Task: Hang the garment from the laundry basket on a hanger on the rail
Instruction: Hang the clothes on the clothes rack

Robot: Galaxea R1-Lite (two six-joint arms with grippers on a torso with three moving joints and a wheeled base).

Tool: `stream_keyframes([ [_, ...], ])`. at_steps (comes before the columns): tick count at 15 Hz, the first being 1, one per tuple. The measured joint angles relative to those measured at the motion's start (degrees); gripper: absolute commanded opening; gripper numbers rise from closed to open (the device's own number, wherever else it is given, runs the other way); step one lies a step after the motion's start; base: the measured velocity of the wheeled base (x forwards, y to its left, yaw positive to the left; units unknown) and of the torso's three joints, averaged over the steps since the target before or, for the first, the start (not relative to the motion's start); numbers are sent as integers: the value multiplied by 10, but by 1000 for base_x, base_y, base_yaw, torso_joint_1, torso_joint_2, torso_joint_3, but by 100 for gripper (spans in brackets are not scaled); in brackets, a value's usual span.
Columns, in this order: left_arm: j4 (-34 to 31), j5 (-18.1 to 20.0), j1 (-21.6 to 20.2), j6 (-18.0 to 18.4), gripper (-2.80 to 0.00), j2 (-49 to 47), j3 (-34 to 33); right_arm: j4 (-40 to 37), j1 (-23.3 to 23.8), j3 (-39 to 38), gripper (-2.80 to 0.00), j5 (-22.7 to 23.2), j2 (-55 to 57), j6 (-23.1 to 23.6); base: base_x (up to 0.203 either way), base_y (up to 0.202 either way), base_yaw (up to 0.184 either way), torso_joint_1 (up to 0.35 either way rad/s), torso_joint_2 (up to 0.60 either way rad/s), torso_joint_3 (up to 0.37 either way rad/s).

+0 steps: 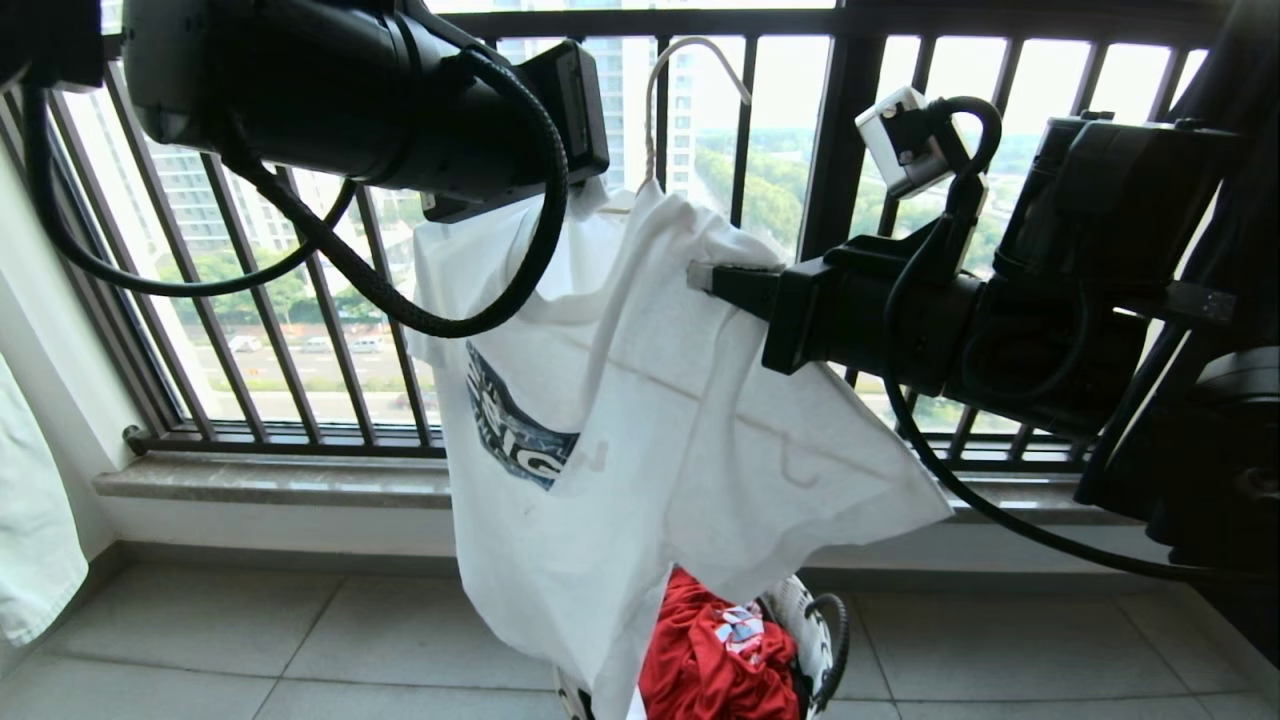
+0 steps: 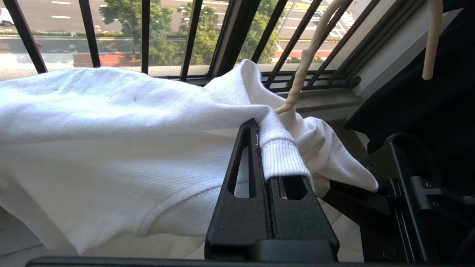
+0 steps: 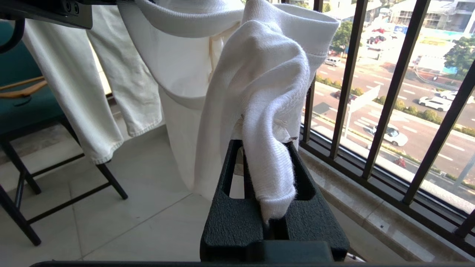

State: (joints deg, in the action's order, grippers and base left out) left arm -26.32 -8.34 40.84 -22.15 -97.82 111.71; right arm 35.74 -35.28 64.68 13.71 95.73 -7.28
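The garment (image 1: pixel 640 400) hung in the air above the laundry basket (image 1: pixel 815 640), in front of the black railing (image 1: pixel 740 120), with the hanger (image 1: pixel 690 70) rising from its neck opening. The left gripper (image 2: pixel 265 129) was clamped on the ribbed collar and the right gripper (image 3: pixel 269 148) pinched a bunched fold of the shirt. The rail was not in view. If the two grips pulled apart, the thin wire could probably slip out of the collar, or the shirt could slide off one shoulder and drop onto the red cloth (image 1: pixel 715 650)

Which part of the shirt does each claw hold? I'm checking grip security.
Both hold the T-shirt: left claw pinches its ribbed collar by the hanger; right claw clamps bunched shoulder fabric.
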Motion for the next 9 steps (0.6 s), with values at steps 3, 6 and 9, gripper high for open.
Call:
stream_keyframes([
  [3,1,-1,9,-7,-280,12,0,1,-2,-8,-280,2,-6,-25,0,0,0,0,0,0],
  [6,-2,-27,-15,31,-280,18,-1,0,5,-11,-280,0,-6,-6,0,0,0,0,0,0],
  [9,-2,-58,-60,75,-280,25,-1,-1,14,-13,-280,0,-5,6,0,0,0,0,0,0],
])
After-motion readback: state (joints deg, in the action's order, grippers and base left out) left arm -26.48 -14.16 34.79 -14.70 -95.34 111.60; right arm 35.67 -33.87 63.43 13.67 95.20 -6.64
